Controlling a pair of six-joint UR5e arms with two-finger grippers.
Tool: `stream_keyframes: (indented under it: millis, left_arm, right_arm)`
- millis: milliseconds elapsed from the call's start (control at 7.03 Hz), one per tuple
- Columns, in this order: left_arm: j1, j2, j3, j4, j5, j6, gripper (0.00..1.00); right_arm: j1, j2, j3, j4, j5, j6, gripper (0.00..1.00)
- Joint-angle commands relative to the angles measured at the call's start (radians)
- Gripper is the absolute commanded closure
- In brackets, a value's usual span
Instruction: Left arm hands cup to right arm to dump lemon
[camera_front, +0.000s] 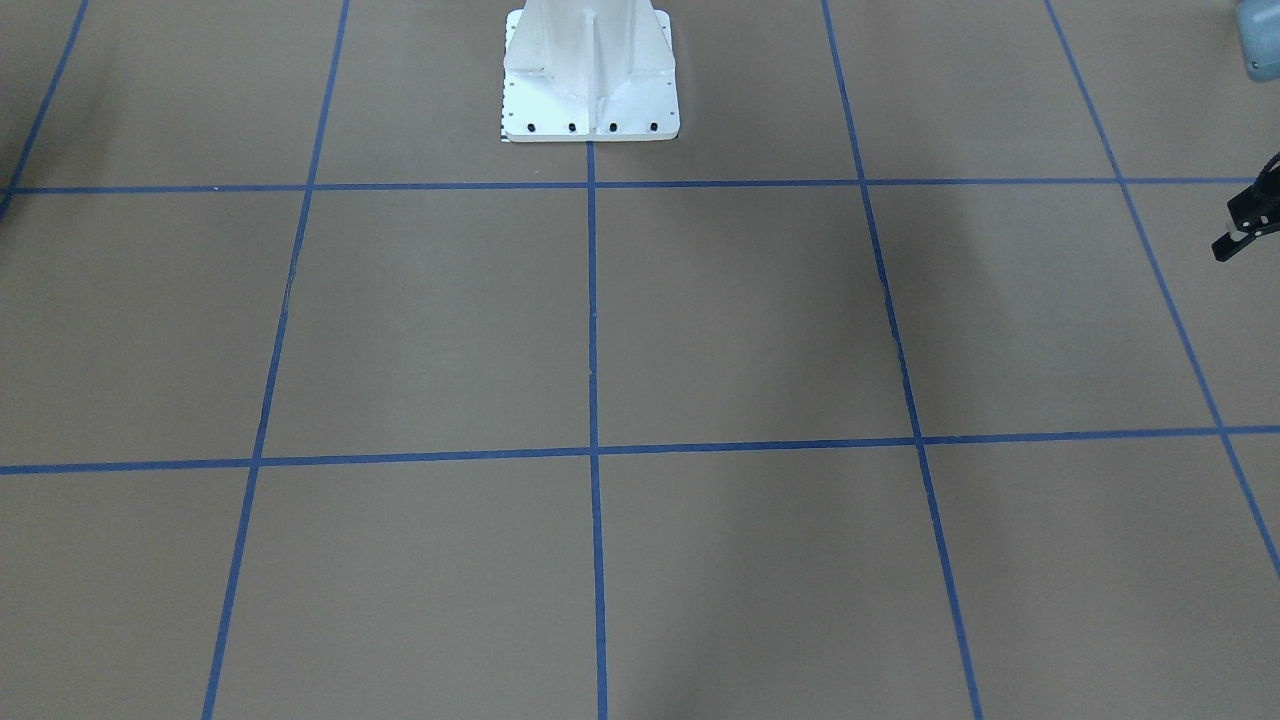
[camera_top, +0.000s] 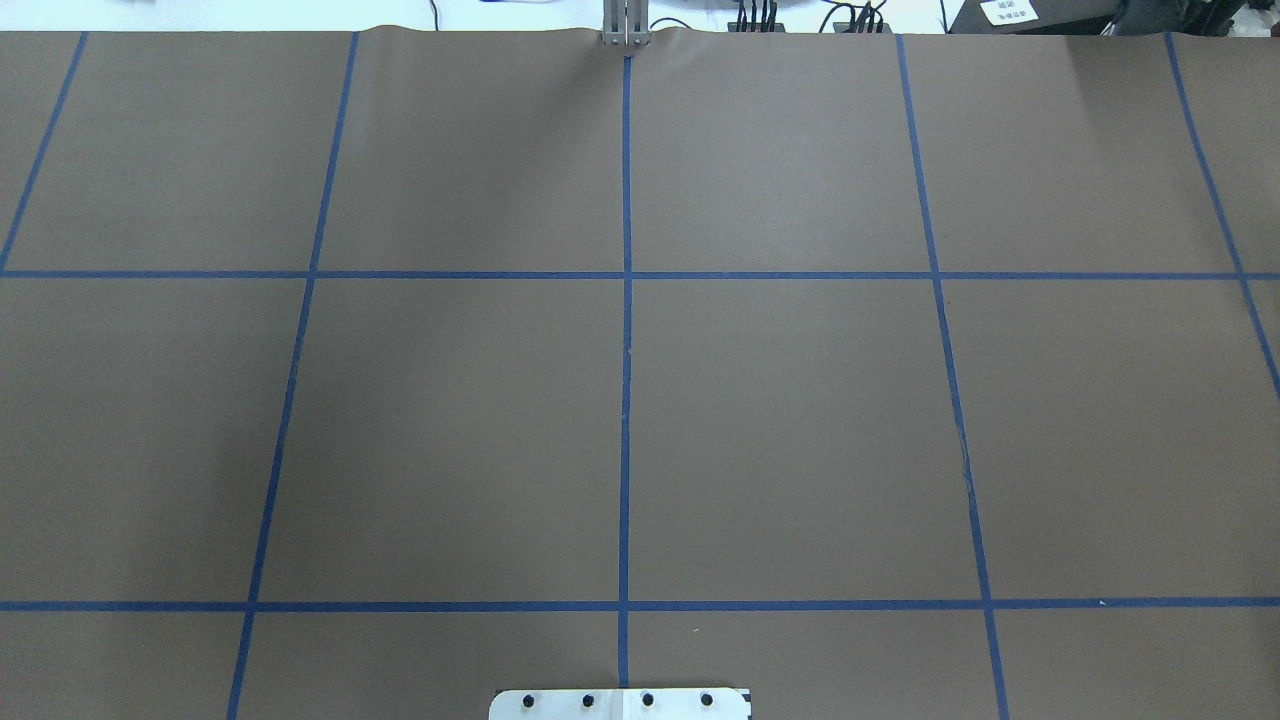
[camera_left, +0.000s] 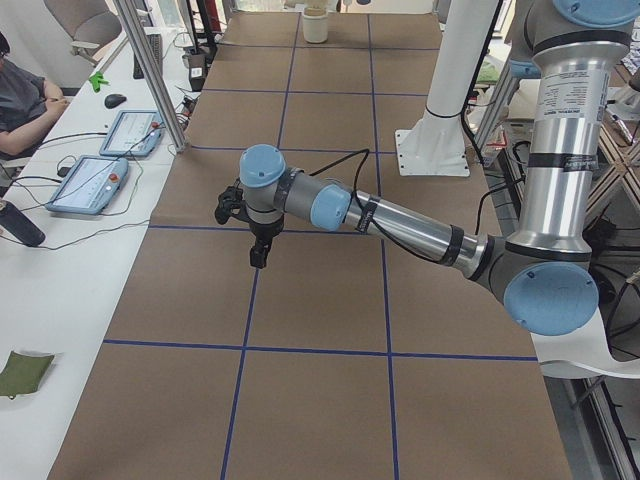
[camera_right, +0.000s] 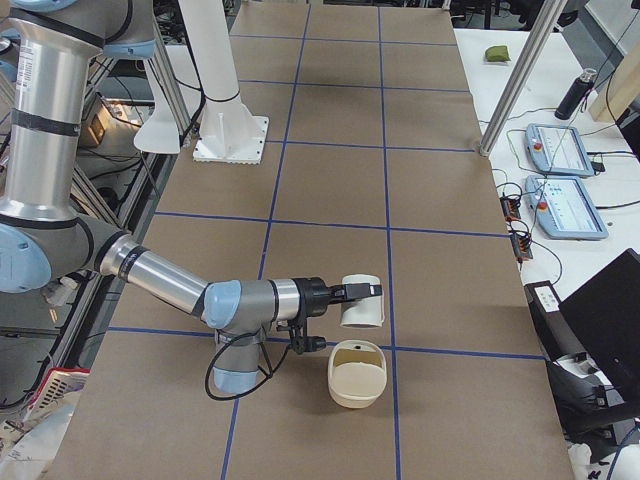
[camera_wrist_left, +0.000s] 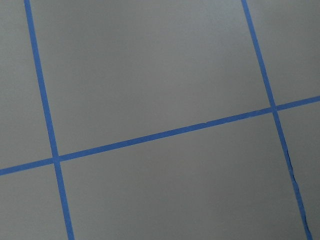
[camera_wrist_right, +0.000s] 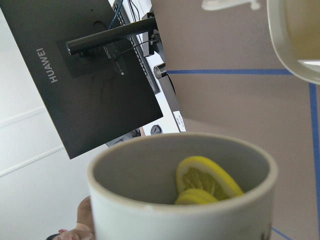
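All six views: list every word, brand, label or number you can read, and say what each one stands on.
"HUAWEI": white letters on the back of the black monitor, right wrist view.
White sticker below the monitor: print too small to read.
White label beyond the far edge of the table, overhead view: too blurred to read.
Cup: no lettering readable on it.

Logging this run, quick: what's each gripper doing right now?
Left gripper: cannot be told.
Right gripper: cup with lemon at its tip, but open or closed cannot be told.
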Motion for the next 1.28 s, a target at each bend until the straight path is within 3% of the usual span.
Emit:
stream_keyframes:
  millis: [0,569,1138]
  left_arm:
    - [-0.002,-0.001,0.000,0.000,0.000,0.000,0.00]
    - [0.000,0.001,-0.009,0.001,-0.002,0.000,0.00]
    - [0.000,0.004,-0.017,0.003,-0.003,0.000,0.00]
  right_arm:
    - [0.001,0.009,-0.012,0.005,-0.043,0.116,0.91]
    - [0.010,-0.002,-0.075,0.143,-0.197,0.431,0.91]
    - [0.013,-0.002,-0.072,0.169,-0.244,0.562,0.91]
